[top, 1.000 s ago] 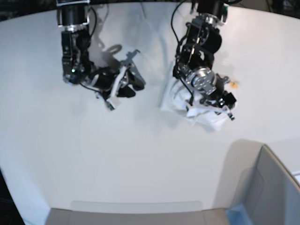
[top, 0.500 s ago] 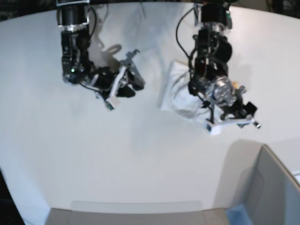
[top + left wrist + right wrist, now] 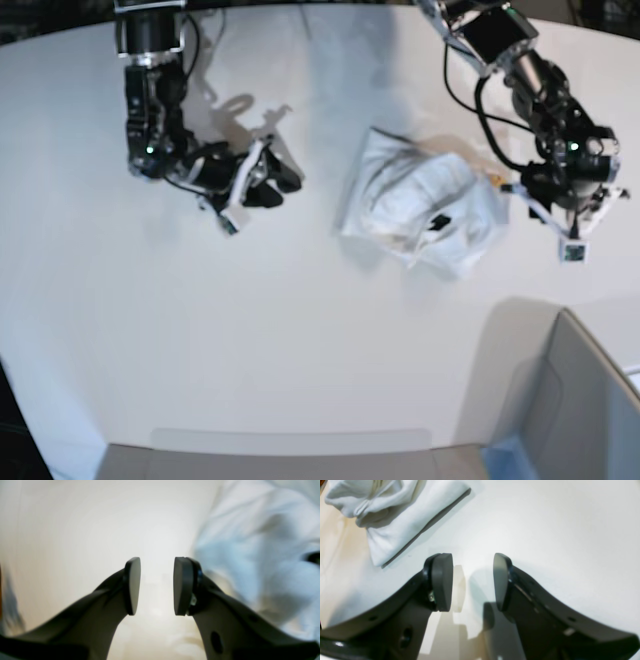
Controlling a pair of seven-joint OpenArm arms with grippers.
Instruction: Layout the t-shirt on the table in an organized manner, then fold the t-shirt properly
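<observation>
Two arms are seen over a broad white desk [image 3: 300,350], with the t-shirt [image 3: 420,212] lying between them as a crumpled white heap. The heap sits on the far half of the desk, right of the middle in the base view, with a straighter folded edge on its left side and loose bulges toward the right. A small dark mark is visible on top of the cloth, too small to be identified.

The left gripper [image 3: 588,222] is held just beside the right edge of the t-shirt in the base view, apart from the cloth. In the left wrist view its jaws are shown parted, nothing is held between them, and the rumpled cloth [image 3: 262,545] is seen blurred off to the right of the pads [image 3: 180,585], with bare desk ahead.

The right gripper [image 3: 262,180] is placed well apart from the t-shirt, on the left of the base view, low over the desk. In the right wrist view its jaws are likewise shown parted and empty, with their shadow thrown on the surface beneath. The t-shirt [image 3: 395,512] appears at the upper left of that view, one flat folded layer ending in a straight edge and bunched folds above it.

A grey box with a blue edge [image 3: 565,410] is seen at the near right corner.
</observation>
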